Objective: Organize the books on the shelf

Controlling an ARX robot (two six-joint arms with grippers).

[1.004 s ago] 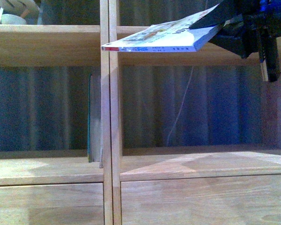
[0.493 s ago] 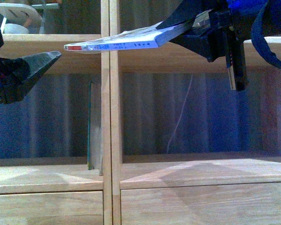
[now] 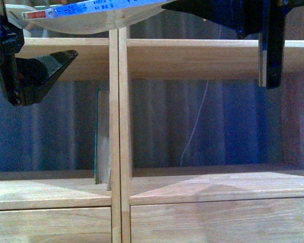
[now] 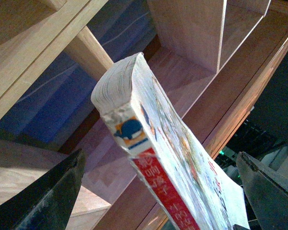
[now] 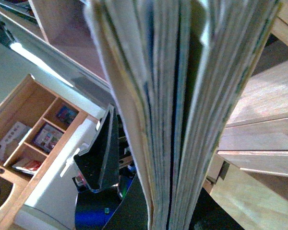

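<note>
The pale white-grey paperback point(image 3: 81, 10) lies almost flat along the top of the front view, its red-white spine end pointing left, above the shelf board point(image 3: 192, 55). My right gripper point(image 3: 192, 6) is shut on its right end. In the right wrist view the page edges point(image 5: 182, 96) fill the middle. My left gripper point(image 3: 61, 35) is open. In the left wrist view its two black fingers point(image 4: 48, 201) stand well apart on either side of the paperback's spine point(image 4: 158, 187) without touching it. The dark teal book point(image 3: 97, 136) stands upright against the centre divider in the left compartment.
The centre divider point(image 3: 119, 111) splits the shelf into two columns, with drawer fronts point(image 3: 218, 223) below. A white cable point(image 3: 195, 126) hangs behind the open right compartment. A wooden compartment box point(image 5: 33, 129) with small items shows in the right wrist view.
The right gripper has carried the paperback up and to the left, to the top edge of the view. The left gripper has come in from the left and risen, jaws now straddling the spine end.
</note>
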